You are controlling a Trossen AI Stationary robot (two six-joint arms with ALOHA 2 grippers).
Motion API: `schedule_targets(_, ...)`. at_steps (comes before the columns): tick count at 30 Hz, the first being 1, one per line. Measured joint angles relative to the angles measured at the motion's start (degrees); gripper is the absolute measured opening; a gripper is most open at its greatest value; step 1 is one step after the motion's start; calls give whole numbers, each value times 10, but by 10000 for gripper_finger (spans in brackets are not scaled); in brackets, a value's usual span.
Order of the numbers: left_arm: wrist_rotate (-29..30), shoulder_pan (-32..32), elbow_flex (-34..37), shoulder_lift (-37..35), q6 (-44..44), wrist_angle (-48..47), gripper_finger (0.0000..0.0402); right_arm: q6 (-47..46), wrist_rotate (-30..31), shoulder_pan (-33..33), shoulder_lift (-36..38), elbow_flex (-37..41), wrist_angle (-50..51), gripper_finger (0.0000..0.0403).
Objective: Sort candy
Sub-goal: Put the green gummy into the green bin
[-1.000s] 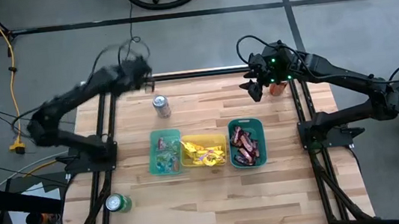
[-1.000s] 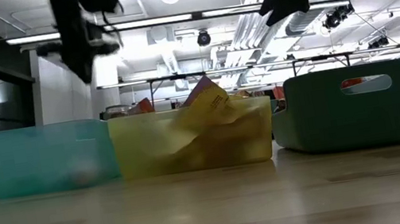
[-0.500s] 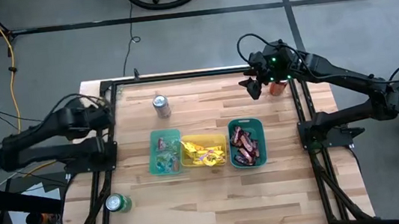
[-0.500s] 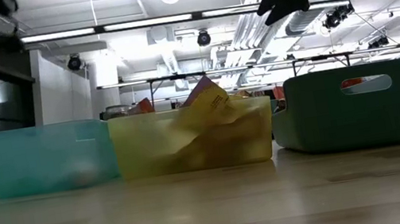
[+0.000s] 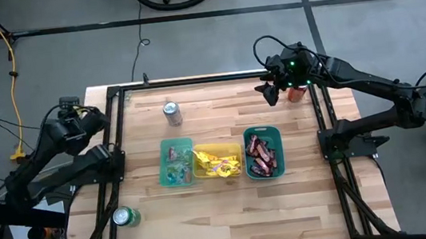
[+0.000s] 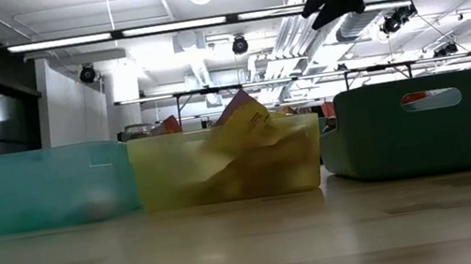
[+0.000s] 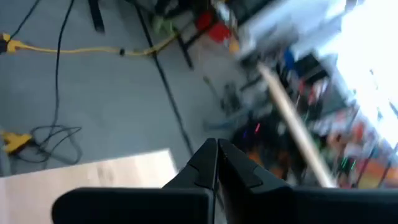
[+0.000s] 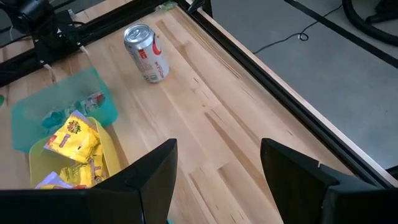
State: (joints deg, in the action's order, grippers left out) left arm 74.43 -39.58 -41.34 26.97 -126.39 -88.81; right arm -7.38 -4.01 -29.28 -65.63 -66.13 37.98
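The candy lies sorted in three bins in a row at mid-table. Mixed-colour pieces are in the teal bin point(image 5: 176, 162), yellow packets point(image 5: 218, 162) in the yellow bin, and brown-and-red bars point(image 5: 261, 154) in the green bin. My right gripper point(image 5: 273, 92) hovers open and empty above the table's far right part, well clear of the bins; its fingers stand wide apart in the right wrist view point(image 8: 217, 180). My left gripper point(image 5: 72, 110) is shut and empty, drawn back beyond the table's left edge; in the left wrist view point(image 7: 216, 158) it faces the floor and room.
A silver can point(image 5: 172, 113) stands at far centre-left, also seen as the silver can point(image 8: 146, 53) in the right wrist view. A green can point(image 5: 125, 218) stands near the left front corner. A red can point(image 5: 298, 90) sits by the right gripper. A black frame point(image 5: 192, 79) rims the table.
My left arm has swung back from over the table's far left part, near the silver can, toward and past the left edge, folding in beside its base. In the low view it has left the space above the teal bin. The right arm and the bins have kept still.
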Motion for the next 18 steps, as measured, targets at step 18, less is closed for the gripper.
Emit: schedule_targets(18,49,-202,-115,-27,672,398,0,4,-33,0,0,0,15,226)
